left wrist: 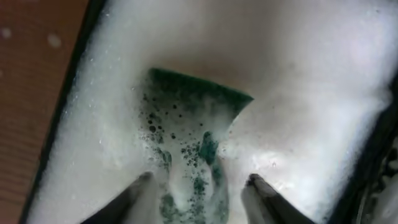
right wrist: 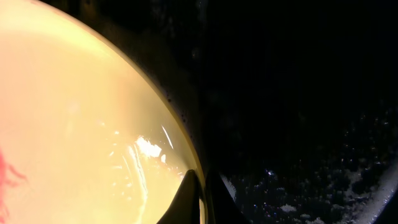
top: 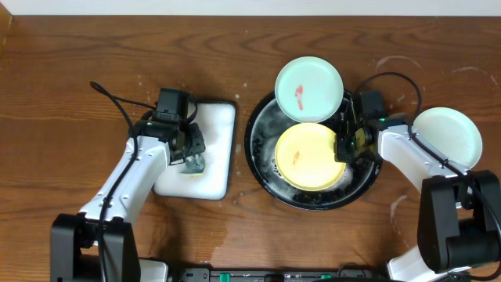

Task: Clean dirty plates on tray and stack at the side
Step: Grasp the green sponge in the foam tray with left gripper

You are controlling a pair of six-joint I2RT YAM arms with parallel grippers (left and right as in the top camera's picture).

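Over the foam-filled white rectangular tray (top: 219, 125), the left gripper (left wrist: 199, 180) hung with its jaws partly open, one on either side of the sodden green sponge (left wrist: 193, 102). Suds hid whether either pad touched it, so no grip could be claimed. At the right edge of the round yellow plate (top: 307, 157), the right gripper (right wrist: 202, 186) had its jaws closed tight, pinching the plate's thin rim.

To do this step well, I judged, the left jaws ought to close squarely on the sponge's middle, low enough to bite its body rather than the froth, and lift it securely before crossing to the plate. The right jaws' pinch should be firm enough that the plate would not skid when scrubbed. The strokes should aim at the small red smear (top: 296, 155) left of the plate's centre.

The white tray held only suds and the sponge. The large round black shallow tray (top: 262, 168), wet and flecked with soap, carried the yellow plate flat within it. A pale mint-green round plate (top: 309, 88), also smeared red, rested across its far rim, its near edge touching or just overlapping the yellow one. A second mint-green plate (top: 450, 137), showing no smear, sat on the dark brown wooden table (top: 78, 63) to the right of the black tray, apart from it.
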